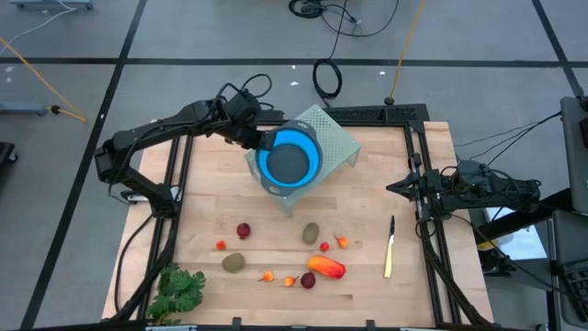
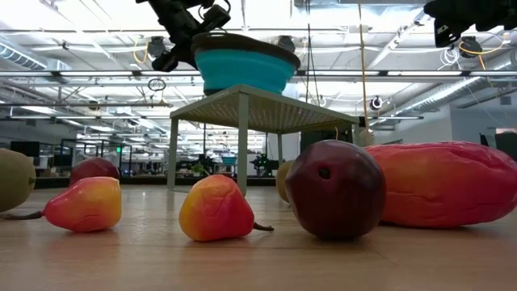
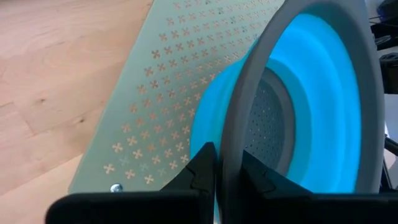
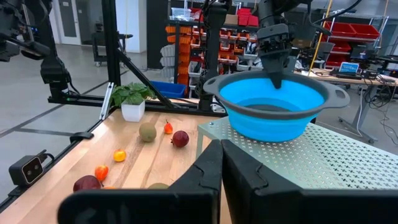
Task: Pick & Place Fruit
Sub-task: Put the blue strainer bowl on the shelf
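High view: left gripper (image 1: 260, 140) at rim of blue bowl (image 1: 290, 158), bowl atop pale green stand (image 1: 336, 140). Fruit (image 1: 325, 267) scattered on table (image 1: 367, 230) well below stand; knife (image 1: 390, 246) to right, leafy bunch (image 1: 178, 290) to left. Right gripper (image 1: 397, 187) waits right of stand, jaws together, empty.

Low view: fruit in front of stand, bowl on top.

Left wrist view: fingers (image 3: 202, 171) straddle bowl rim, pinching it.

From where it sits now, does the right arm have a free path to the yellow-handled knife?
Probably yes. The right gripper waits shut at the table's right edge, and the knife lies on bare wood on that same side, with nothing between them. The nearest fruit sits farther towards the middle.
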### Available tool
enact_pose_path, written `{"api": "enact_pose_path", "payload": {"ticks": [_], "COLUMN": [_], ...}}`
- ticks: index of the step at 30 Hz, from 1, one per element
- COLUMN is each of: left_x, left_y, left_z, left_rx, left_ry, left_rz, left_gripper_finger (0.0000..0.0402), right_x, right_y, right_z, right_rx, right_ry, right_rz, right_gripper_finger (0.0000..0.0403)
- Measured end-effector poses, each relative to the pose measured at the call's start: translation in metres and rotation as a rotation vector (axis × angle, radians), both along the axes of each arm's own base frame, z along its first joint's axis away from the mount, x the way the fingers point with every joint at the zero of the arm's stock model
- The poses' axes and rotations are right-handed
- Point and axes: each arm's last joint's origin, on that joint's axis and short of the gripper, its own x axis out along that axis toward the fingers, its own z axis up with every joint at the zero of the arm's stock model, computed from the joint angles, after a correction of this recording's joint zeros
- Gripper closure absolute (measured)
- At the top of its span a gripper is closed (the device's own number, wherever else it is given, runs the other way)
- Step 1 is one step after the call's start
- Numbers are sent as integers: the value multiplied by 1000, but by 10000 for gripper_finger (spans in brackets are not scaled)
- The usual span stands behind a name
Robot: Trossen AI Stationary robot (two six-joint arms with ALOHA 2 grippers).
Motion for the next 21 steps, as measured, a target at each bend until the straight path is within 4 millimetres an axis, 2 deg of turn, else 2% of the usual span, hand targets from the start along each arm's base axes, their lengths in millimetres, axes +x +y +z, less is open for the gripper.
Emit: {"api": "enact_pose_path", "payload": {"ticks": [8,21], "left_x": [0,0], "left_y": [0,1], "left_z": [0,0], "left_rx": [8,54], "left_ry": [2,23], "left_rz": [-5,12], "left_gripper_finger": [356,242], "right_x": [0,0], "right_y": [0,0], "right_z": [0,0], "right_rx": [0,0], "right_ry": [0,0], "right_rz": [0,0], "right_gripper_finger": [403,403]}}
